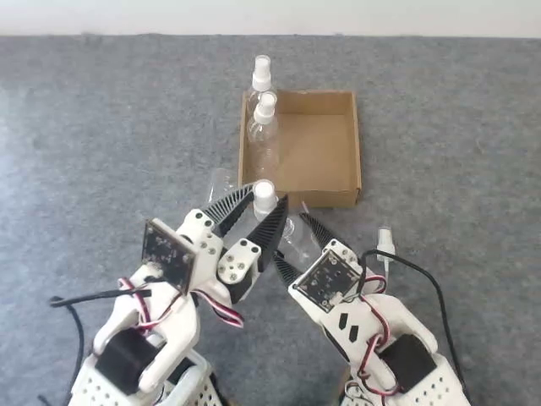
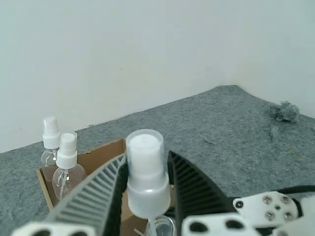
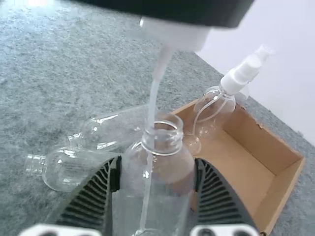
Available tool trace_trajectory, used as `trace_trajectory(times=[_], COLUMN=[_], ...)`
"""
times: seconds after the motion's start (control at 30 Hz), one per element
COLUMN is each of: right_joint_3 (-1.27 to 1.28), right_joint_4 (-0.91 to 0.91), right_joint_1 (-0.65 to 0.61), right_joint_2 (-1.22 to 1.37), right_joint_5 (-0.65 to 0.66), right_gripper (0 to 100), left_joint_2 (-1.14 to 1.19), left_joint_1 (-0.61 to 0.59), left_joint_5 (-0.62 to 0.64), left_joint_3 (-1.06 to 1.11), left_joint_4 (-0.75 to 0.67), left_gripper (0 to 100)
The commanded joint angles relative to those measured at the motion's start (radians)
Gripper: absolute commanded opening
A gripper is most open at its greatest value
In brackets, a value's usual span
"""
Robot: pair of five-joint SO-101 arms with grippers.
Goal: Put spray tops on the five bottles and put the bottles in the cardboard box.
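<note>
From the high view, the left gripper (image 1: 265, 203) is clamped on a spray top (image 1: 265, 193) just in front of the cardboard box (image 1: 334, 196). The right gripper (image 1: 290, 239) grips an open bottle (image 1: 297, 230) directly beneath it. One capped bottle (image 1: 264, 127) stands inside the box against its left wall, and a second capped bottle (image 1: 260, 78) stands at the far-left corner. A loose spray top (image 1: 385, 244) lies on the grey carpet (image 1: 101, 127) beside the right arm. The left wrist view shows ribbed fingers (image 2: 93, 201) pressed against both sides of the white top. In the right wrist view the top's dip tube (image 3: 157, 88) runs down into the held bottle's neck, and two empty bottles (image 3: 106, 129) lie side by side on the carpet nearby.
</note>
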Motion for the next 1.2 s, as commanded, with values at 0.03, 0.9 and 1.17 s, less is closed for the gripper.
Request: trace_trajectory(times=[0.03, 0.9, 1.17], right_joint_3=[-0.014, -0.044, -0.046], right_joint_4=[-0.039, -0.036, -0.038], right_joint_1=[0.018, 0.021, 0.022], right_joint_2=[-0.019, -0.021, -0.021], right_joint_5=[0.000, 0.000, 0.000], right_gripper=[4.1, 4.1, 4.1], left_joint_2=[0.000, 0.000, 0.000], left_joint_1=[0.060, 0.075, 0.074], left_joint_5=[-0.017, -0.018, -0.021], left_joint_3=[0.042, 0.105, 0.202], left_joint_4=[-0.072, -0.109, -0.229], left_gripper=[2, 2, 2])
